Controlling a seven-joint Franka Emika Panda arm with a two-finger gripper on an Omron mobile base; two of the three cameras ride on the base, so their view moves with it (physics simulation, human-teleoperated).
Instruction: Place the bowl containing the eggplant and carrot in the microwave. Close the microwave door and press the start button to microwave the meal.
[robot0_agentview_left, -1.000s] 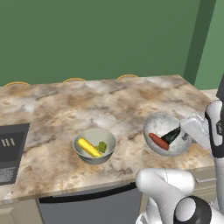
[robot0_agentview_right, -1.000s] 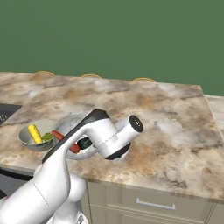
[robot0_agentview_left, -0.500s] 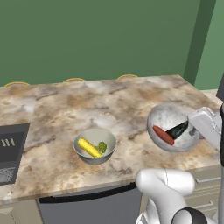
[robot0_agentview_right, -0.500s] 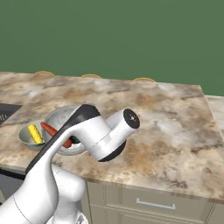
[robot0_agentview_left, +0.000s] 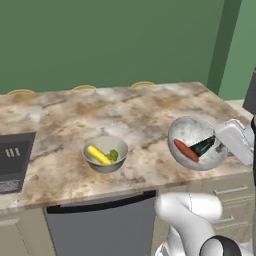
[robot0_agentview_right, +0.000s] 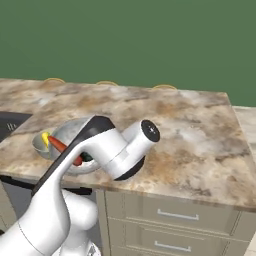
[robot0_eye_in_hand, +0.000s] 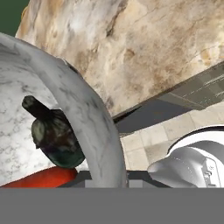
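The end effector (robot0_agentview_left: 219, 142) pinches the rim of the bowl (robot0_agentview_left: 192, 131) at the worktop's (robot0_agentview_left: 135, 112) front right corner. In the left base view the bowl is tipped, its open side turned toward the camera, and it appears over the worktop, short of the front edge. It is lifted clear of the worktop. The fingertips are hidden by the rim, but the hand view has the marbled rim running straight down to the bottom edge, where the jaws sit.

Inside the bowl lie the carrot (robot0_agentview_left: 186, 150) and the eggplant (robot0_agentview_left: 203, 146), touching, the carrot lower and further left, the eggplant against the side nearest the end effector. In the hand view the eggplant (robot0_eye_in_hand: 54, 138) sits just above the carrot (robot0_eye_in_hand: 41, 177), stem end pointing up and left.

Further left, near the front edge around the middle, stands a smaller grey bowl (robot0_agentview_left: 105, 155) with a corn cob (robot0_agentview_left: 98, 154) and a green item (robot0_agentview_left: 113, 155) in it.

At the left edge a dark cooktop (robot0_agentview_left: 13, 161) is set into the worktop.

Along the far edge three chair backs (robot0_agentview_left: 83, 88) peek up before a green wall (robot0_agentview_left: 110, 40).
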